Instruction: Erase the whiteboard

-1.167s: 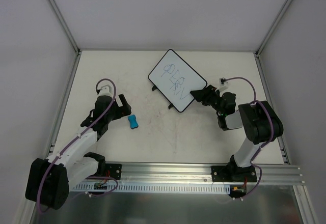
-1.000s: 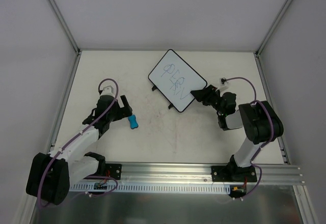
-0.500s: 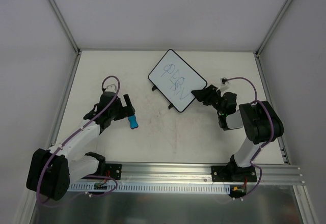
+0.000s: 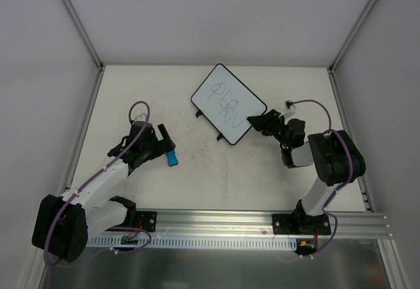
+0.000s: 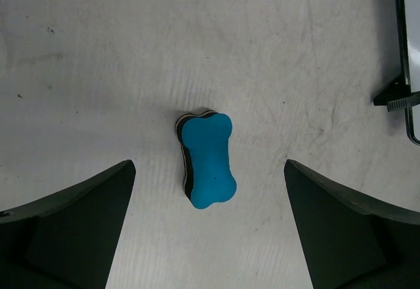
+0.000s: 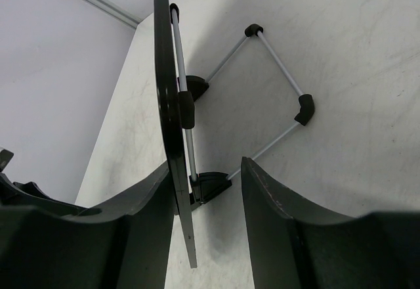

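The whiteboard (image 4: 226,102) lies tilted at the back middle, with blue-grey scribbles on it. In the right wrist view its thin black edge (image 6: 172,105) stands between the jaws, against the left finger (image 6: 141,223) and apart from the right one. My right gripper (image 4: 258,121) (image 6: 207,167) is open around the board's right corner. The blue bone-shaped eraser (image 4: 171,157) (image 5: 207,159) lies on the table. My left gripper (image 4: 165,146) (image 5: 209,164) is open right over it, one finger on each side, not touching.
A wire stand (image 6: 282,72) with black corner pieces shows under the whiteboard. One of the board's black tabs (image 5: 396,98) shows at the right of the left wrist view. Metal posts and walls close in the table's sides and back.
My left gripper has moved right and toward the eraser and now straddles it. The right arm, the whiteboard and the eraser have not moved.
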Motion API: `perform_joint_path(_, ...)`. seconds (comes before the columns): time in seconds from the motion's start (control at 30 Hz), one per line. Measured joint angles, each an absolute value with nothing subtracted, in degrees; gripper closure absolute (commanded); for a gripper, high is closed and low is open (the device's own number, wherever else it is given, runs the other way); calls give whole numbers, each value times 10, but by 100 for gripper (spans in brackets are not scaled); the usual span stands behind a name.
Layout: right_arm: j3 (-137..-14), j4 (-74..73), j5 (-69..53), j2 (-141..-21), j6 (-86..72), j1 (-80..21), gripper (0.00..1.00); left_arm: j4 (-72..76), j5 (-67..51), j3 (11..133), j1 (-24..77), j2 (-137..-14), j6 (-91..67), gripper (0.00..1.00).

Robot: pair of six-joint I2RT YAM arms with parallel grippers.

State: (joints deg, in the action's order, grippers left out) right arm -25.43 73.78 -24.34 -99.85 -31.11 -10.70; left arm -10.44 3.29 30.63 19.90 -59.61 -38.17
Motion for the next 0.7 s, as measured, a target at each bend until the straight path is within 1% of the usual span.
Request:
perform_joint_path(0.1, -254, 738, -244, -999, -311, -107, 56, -109, 38, 300, 203, -607, -402, 1)
perform_joint_path(0.13, -254, 739, -244, -999, -311, -107, 59, -110, 40, 300, 207, -616, -406, 2)
perform_joint_path(0.17, -254, 739, -245, -999, -311, -107, 59, -111, 46, 300, 213, -627, -410, 4)
perform_joint_path(0.2, -254, 740, -245, -999, -312, -107, 61, -111, 47, 301, 219, -635, -413, 4)
perform_joint_path(0.27, -254, 742, -248, -999, -314, -107, 68, -116, 53, 302, 237, -658, -416, 4)
perform_joint_path(0.33, -254, 747, -251, -999, -316, -107, 71, -123, 57, 309, 249, -677, -418, 5)
perform_joint_path(0.57, -255, 752, -258, -999, -320, -107, 80, -146, 77, 361, 265, -725, -423, 5)
perform_joint_path(0.63, -255, 754, -260, -999, -321, -107, 80, -153, 82, 374, 267, -727, -423, 9)
perform_joint_path(0.7, -255, 755, -260, -999, -322, -107, 83, -159, 83, 384, 267, -728, -423, 9)
